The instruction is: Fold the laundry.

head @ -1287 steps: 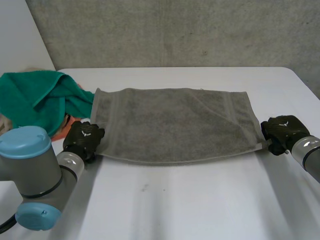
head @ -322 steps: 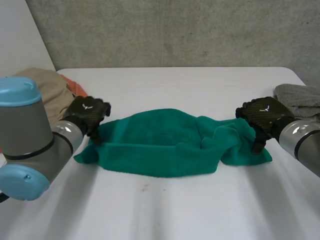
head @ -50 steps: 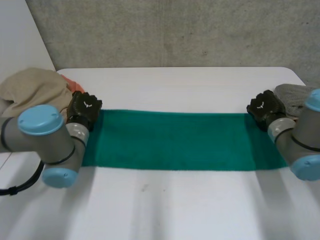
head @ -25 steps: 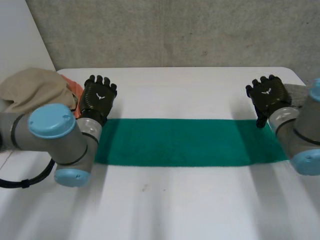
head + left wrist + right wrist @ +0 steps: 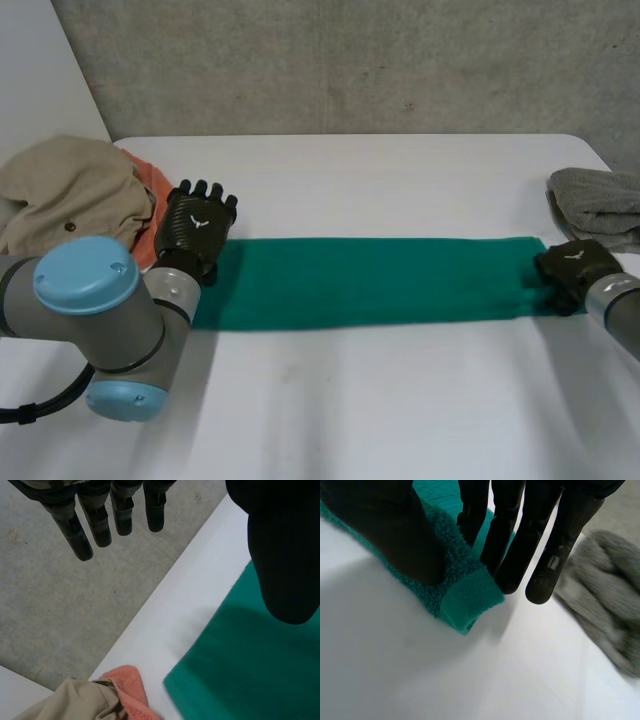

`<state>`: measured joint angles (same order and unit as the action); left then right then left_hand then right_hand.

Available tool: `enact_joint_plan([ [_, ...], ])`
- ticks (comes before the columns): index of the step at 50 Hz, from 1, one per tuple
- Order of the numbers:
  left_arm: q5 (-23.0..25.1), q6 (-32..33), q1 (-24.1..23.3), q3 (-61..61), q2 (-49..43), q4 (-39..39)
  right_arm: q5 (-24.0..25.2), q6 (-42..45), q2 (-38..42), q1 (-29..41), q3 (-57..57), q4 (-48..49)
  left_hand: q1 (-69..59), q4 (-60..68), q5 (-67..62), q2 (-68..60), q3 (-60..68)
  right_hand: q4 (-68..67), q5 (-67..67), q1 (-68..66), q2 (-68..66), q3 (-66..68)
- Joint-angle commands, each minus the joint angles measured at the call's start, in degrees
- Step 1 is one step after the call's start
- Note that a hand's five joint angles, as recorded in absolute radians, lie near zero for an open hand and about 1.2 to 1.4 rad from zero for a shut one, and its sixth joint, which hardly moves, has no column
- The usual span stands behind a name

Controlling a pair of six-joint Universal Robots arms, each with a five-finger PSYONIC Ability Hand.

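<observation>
- Green towel (image 5: 370, 282) lies as a long narrow strip across the white table (image 5: 350, 410); we judge it ready for a crosswise fold.
- Right hand (image 5: 568, 272) pinches the strip's right-end corner between thumb and fingers, likely to carry it over.
- Left hand (image 5: 193, 228) is at the left end, fingers straight and spread, gripping nothing.
- Farther back, grey towel (image 5: 598, 205) is set aside on the right; beige cloth (image 5: 65, 190) and orange cloth (image 5: 152, 215) wait on the left.

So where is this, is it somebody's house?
Probably a robot lab or test room, not a home: a bare white table above a rough concrete floor, with robot arms handling a green towel beside a small laundry pile.
</observation>
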<state>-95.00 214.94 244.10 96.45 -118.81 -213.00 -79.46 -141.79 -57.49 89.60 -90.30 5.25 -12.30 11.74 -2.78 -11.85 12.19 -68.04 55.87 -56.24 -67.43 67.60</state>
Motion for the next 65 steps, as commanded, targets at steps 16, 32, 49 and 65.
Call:
enact_joint_plan([
  [16, -0.1, -1.4, 0.8, 5.1, 9.5, 0.1, 10.2, 10.8, -12.2, 4.0, -1.3, 9.3, 2.3, -1.7, 2.8, 1.8, -2.2, -12.0, 14.1, -23.8, -12.6, 12.4],
  [32, 0.0, -4.4, 1.5, 7.0, 12.7, 0.7, 18.3, -1.8, 5.0, 41.3, 10.8, 16.5, 2.3, -1.7, 2.8, 1.8, -2.2, -12.0, 14.1, -23.8, -12.6, 12.4],
  [49, 0.1, -6.4, -5.2, 4.7, 11.6, 0.4, -2.4, -16.0, -4.3, 32.0, 3.6, 5.2, 2.3, -1.7, 2.8, 1.8, -2.2, 58.0, -55.9, 46.2, 57.4, -57.6],
  [65, 0.6, -15.8, -18.1, -0.2, 3.8, 5.0, 4.1, -14.7, -6.8, 24.1, -9.9, 7.1, 0.6, 0.0, 1.1, 0.1, -0.5, 58.0, -55.9, 46.2, 57.4, -57.6],
])
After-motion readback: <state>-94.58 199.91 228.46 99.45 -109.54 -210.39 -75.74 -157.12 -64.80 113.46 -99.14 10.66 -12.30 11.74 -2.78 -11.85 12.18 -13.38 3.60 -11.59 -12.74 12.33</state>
